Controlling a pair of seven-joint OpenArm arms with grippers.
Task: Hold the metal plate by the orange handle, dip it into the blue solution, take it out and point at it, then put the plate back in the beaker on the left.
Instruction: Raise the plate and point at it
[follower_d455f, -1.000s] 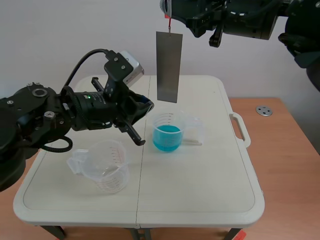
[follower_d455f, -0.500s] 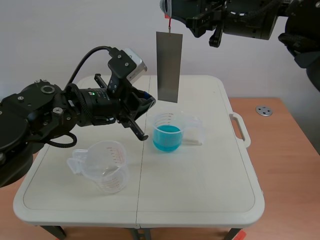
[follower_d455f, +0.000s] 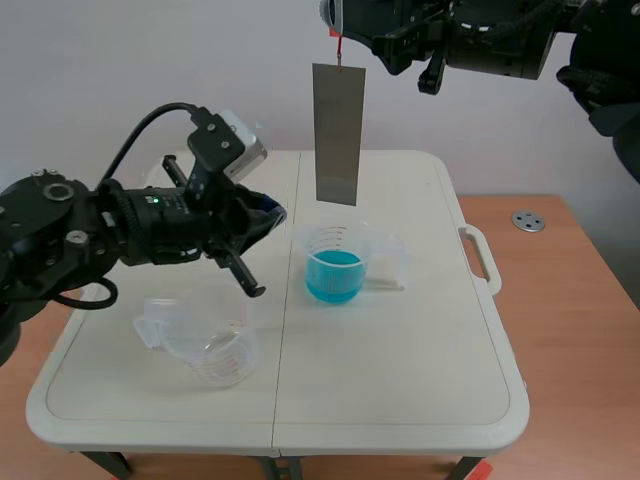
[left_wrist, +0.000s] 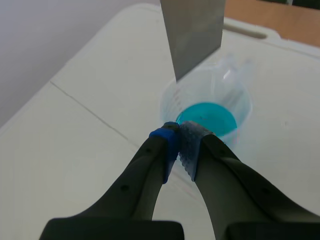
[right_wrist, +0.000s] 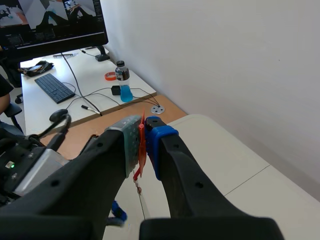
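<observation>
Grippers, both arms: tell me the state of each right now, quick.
Left gripper: shut, fingers together, holding nothing.
Right gripper: shut on the orange handle; the metal plate hangs below it.

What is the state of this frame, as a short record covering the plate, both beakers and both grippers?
held item: metal plate hangs upright above the blue solution, not touching it
grip: orange handle clamped in the right gripper, raised high
other arm: left gripper shut on nothing, with the plate ahead of it
target: clear beaker on the table, by the left arm, nothing in it
</observation>
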